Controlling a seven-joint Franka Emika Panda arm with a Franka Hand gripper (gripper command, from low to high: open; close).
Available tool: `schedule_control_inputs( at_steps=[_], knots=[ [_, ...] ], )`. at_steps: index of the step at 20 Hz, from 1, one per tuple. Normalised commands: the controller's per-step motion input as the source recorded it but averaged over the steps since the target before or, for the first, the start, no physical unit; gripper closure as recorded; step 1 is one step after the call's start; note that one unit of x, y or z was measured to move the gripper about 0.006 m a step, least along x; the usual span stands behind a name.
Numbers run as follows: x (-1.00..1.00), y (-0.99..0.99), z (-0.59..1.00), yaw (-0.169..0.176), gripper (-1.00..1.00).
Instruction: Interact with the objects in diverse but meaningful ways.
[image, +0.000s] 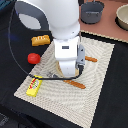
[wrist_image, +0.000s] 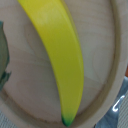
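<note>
Here, hand hidden; banana (wrist_image: 59, 55) on wooden plate (wrist_image: 107, 65).

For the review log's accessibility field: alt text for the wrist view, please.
A yellow banana with a green tip lies on a round light wooden plate, filling most of the close-up frame. A grey-green shape intrudes at one edge; the gripper is not visible.

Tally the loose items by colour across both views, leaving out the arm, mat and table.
Yellow: 2, banana and small box
Red: 1, round fruit
Orange: 3, ridged block, utensil handles
Grey: 1, pot
Pale: 2, bowl, wooden plate
Total: 9
</note>
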Motion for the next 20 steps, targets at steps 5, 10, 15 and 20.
schedule_control_inputs(
  at_steps=[5,10,15,20],
  knots=[
    [0.17,0.05,-0.06,0.016,-1.0],
    [0.29,0.18,0.0,0.0,-1.0],
    [0.29,0.21,0.0,0.0,-1.0],
    [0.3,0.17,0.0,0.0,-1.0]
  ],
)
